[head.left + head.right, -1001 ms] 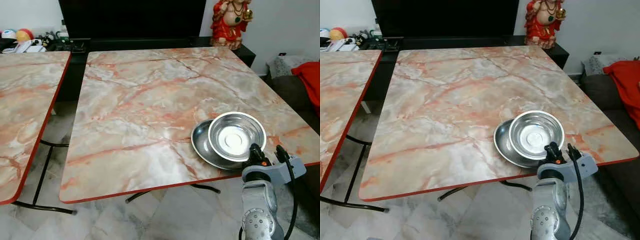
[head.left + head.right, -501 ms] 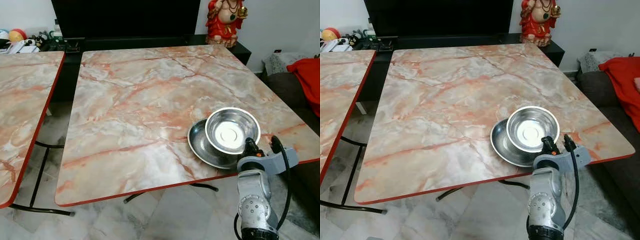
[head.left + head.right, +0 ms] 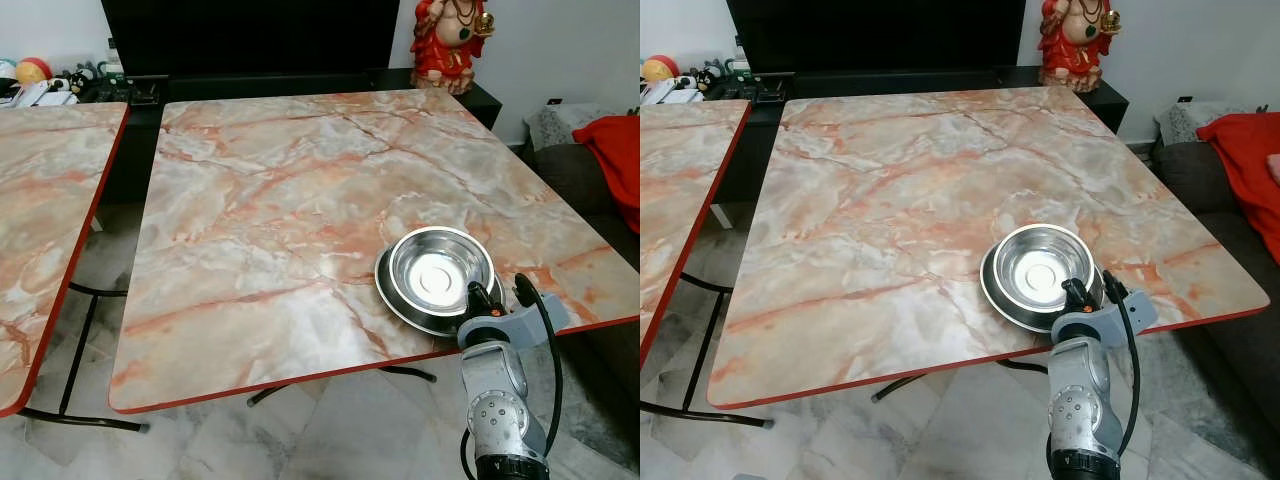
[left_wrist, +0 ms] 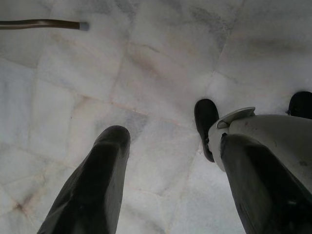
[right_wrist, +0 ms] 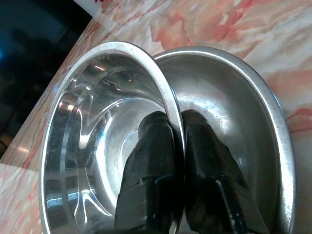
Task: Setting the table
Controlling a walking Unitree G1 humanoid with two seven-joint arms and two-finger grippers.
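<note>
On the marble table [image 3: 280, 190], near its front right edge, a small steel bowl [image 3: 438, 270] sits inside a wider steel dish [image 3: 392, 295]. My right gripper [image 3: 478, 298] reaches in from the table's edge and is shut on the bowl's near rim. In the right wrist view the two black fingers [image 5: 151, 141] pinch that rim, one inside the small bowl [image 5: 92, 146] and one over the wider dish [image 5: 239, 97]. My left gripper [image 4: 170, 139] hangs open over the pale floor tiles, holding nothing.
A second marble table [image 3: 50, 190] stands to the left across a narrow gap. Behind the tables are a dark cabinet and a red statue [image 3: 450, 40]. A sofa with red cloth [image 3: 615, 150] is at the right. My own foot [image 4: 207, 122] is on the floor.
The small bowl, held by my right gripper, has moved left and down, from overhanging the dish's right side to nesting within it. The camera has shifted slightly.
</note>
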